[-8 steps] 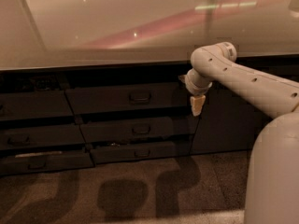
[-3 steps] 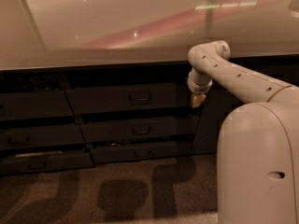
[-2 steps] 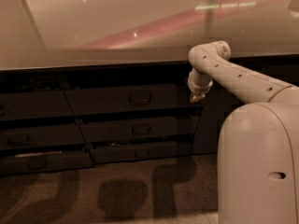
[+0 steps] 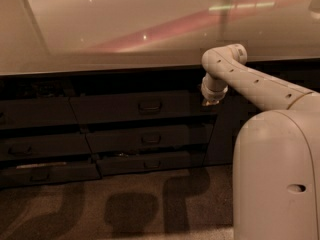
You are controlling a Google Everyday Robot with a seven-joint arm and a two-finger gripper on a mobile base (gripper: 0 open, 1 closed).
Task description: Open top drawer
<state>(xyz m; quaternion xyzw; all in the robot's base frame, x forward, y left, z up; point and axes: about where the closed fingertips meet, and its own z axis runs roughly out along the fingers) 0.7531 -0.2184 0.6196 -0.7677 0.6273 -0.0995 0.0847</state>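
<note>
The top drawer point(image 4: 115, 109) is the tallest dark front in the middle stack, just under the countertop. Its small dark loop handle point(image 4: 149, 105) sits at its centre. The front looks flush with the neighbouring fronts. My gripper point(image 4: 207, 102) hangs down from the white arm point(image 4: 250, 81) at the right end of this drawer front, well to the right of the handle. Its tip is small and partly hidden against the dark cabinet.
A pale glossy countertop point(image 4: 125, 34) overhangs the drawers. Two shallower drawers point(image 4: 150, 139) point(image 4: 150, 163) lie below the top one, and another stack point(image 4: 35, 144) stands to the left. A dark cabinet door point(image 4: 225, 134) is at the right. My white body point(image 4: 277, 179) fills the lower right.
My body now fills more of the view at the lower right. The gripper has moved slightly down, closer to the right end of the top drawer front. The drawer has not moved.
</note>
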